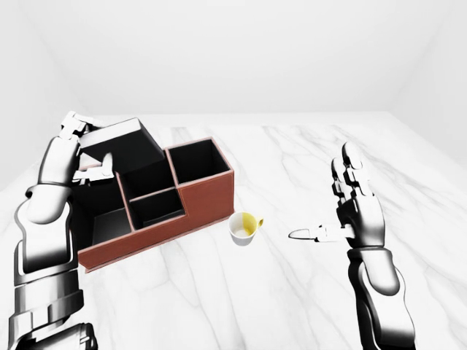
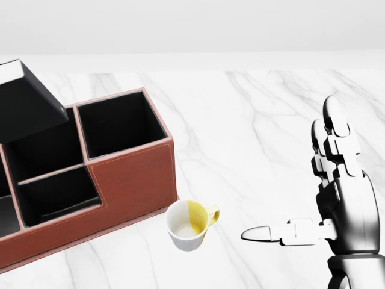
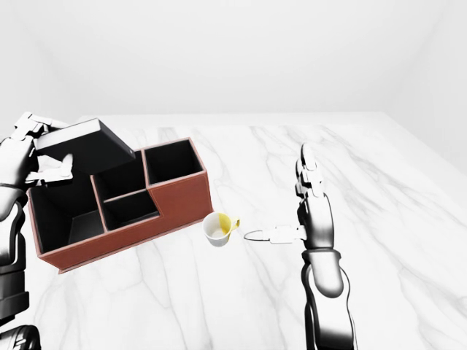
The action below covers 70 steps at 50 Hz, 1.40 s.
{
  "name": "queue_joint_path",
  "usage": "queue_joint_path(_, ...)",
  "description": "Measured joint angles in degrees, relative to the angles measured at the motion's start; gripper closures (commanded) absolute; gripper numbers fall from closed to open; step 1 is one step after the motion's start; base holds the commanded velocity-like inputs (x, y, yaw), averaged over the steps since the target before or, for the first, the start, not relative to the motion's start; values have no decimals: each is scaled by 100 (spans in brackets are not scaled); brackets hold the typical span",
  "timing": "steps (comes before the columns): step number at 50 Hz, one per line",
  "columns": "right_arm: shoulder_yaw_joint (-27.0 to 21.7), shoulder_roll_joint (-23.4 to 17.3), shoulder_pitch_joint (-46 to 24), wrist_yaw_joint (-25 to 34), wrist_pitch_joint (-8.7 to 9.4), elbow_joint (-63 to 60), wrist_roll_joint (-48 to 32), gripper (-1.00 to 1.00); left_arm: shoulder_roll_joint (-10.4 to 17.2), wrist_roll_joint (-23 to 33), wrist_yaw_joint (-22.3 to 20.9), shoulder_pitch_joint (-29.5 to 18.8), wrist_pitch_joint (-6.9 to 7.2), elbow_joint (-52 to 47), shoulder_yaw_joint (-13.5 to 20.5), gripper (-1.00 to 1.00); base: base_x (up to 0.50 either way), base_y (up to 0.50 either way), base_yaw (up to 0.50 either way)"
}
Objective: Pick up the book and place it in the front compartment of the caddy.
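The work surface is a white marble tabletop point(image 1: 292, 292) with grey veining; it fills the lower two thirds of both eye views. Behind it stand plain white walls point(image 1: 241, 51), meeting the tabletop along a pale edge across the upper part of each view. The room is evenly lit and shows no other furniture.

The caddy point(image 1: 157, 200) sits on the tabletop at the left centre of the left-eye view. It is a reddish-brown box with black-lined compartments open at the top; its taller section lies toward the upper right and its lower section toward the lower left.

The book point(image 1: 120, 146), a black slab with a pale edge, is above the caddy's upper-left compartments, tilted, with its right end lower. The left hand point(image 1: 87, 149) holds it at the upper left of the left-eye view: fingers are clamped on it, one group over the top edge and one against the underside. Whether the book touches the caddy's rim cannot be told.

A white cup point(image 2: 187, 224) with a yellow inner side and yellow handle stands upright on the tabletop, just beside the caddy's lower right corner, mouth facing up.

The right hand point(image 2: 337, 198) stands at the right edge of the head view, well apart from the cup. Its fingers are spread: two point upward, the thumb points left toward the cup. It holds nothing.
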Motion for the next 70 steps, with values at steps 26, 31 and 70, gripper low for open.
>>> queue_joint_path(26, -29, 5, 59, 7, 0, 22, 36, -99, -161, 359, 186, -35, 0, 179, -166, 95, 0, 0, 0)
queue_joint_path(31, -33, 6, 72, 12, 0, 24, 41, -99, -172, 383, 177, -71, 0, 219, -193, 95, 0, 0, 0)
queue_joint_path(70, -34, 15, 112, 22, 0, 52, 45, -99, -303, 808, 670, -194, 0, 1036, -444, 96, 0, 0, 0)
